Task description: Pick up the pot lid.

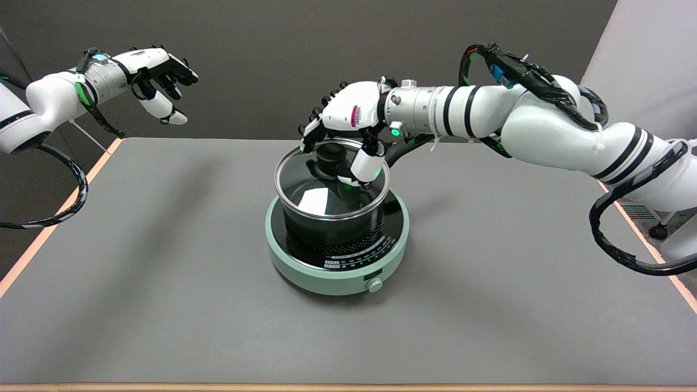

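A: Where is the pot lid (321, 188) relative to the right hand (348, 117)?

B: Directly under it. The hand arches over the lid's black knob (330, 157), thumb on the right of the knob, the other fingers curled down at its far left. Whether they actually clamp the knob, I cannot tell.

A: And the lid itself?

B: Round clear glass with a metal rim, sitting on the black pot (332, 223), which stands on the mint-green cooker (305, 272) mid-bench (163, 305).
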### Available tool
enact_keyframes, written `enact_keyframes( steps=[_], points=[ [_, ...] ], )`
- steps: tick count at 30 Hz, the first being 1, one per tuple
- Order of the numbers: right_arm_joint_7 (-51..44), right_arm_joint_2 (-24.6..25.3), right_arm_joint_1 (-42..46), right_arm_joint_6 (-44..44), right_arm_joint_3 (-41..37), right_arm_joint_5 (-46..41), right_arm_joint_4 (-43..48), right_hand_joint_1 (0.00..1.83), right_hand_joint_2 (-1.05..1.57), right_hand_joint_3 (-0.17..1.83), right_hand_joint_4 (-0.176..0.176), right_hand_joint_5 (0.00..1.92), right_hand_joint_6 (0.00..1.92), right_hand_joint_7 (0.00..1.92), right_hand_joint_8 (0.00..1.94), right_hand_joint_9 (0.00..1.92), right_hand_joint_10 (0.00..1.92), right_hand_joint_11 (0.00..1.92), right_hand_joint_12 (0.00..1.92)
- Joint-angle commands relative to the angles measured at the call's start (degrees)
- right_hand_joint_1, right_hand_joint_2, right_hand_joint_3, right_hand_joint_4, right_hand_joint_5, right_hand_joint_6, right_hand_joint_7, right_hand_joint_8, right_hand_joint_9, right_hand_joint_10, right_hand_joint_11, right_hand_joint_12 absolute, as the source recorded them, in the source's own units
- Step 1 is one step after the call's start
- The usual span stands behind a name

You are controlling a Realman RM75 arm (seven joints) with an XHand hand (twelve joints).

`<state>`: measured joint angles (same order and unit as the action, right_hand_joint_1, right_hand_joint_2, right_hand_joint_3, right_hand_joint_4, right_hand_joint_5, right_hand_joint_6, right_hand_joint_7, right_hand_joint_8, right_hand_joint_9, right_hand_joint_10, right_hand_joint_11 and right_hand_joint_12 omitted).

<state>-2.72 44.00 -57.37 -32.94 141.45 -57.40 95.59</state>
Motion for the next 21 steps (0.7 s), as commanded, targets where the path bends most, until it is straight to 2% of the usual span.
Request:
enact_keyframes(
  steps=[1,17,18,19,20,21],
  points=[
    [0.0,0.4,0.5,0.4,0.0,0.5,-1.9,0.88,0.63,0.89,0.111,0.51,0.36,0.58,0.26,0.62,0.45,0.38,0.63],
    [0.0,-0.5,2.5,0.4,-3.2,0.2,-0.6,0.88,0.68,0.82,0.125,0.56,0.46,0.63,0.46,0.68,0.56,0.42,0.66],
    [0.1,-0.8,1.7,-0.1,-1.7,0.1,1.4,0.88,0.68,0.81,0.126,0.56,0.47,0.63,0.47,0.67,0.57,0.42,0.66],
    [0.8,-1.9,-1.4,-2.1,4.9,0.0,9.2,0.88,0.68,0.81,0.128,0.57,0.47,0.63,0.47,0.67,0.58,0.42,0.66],
    [0.0,-0.7,2.8,0.1,-4.4,0.2,0.0,0.88,0.68,0.81,0.129,0.57,0.47,0.64,0.47,0.68,0.59,0.42,0.66],
    [-0.1,-0.7,2.9,0.1,-4.7,0.2,0.1,0.88,0.68,0.81,0.130,0.57,0.47,0.64,0.47,0.68,0.59,0.43,0.67]
  ],
)
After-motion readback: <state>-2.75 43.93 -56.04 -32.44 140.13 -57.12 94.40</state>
